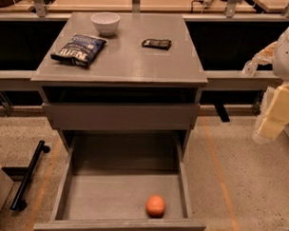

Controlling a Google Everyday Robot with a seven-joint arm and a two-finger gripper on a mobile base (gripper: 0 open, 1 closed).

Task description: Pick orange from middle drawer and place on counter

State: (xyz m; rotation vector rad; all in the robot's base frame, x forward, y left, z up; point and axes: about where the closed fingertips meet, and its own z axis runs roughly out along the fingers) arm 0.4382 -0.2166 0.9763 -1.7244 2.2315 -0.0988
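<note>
Camera view: orange (155, 206) in middle drawer (108, 197), well apart from right-edge tool (271, 123), grip open.

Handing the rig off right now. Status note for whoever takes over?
Gripper: at the right edge of the view, to the right of the cabinet, well apart from the orange.
Orange: on the floor of the middle drawer, near its front right corner.
Counter: holds a white bowl, a chip bag and a small dark packet.
Done: the drawer is pulled open.
Left: reach in, grasp the orange, lift it out and set it on the counter. The bare front right part looks like the easiest spot.
</note>
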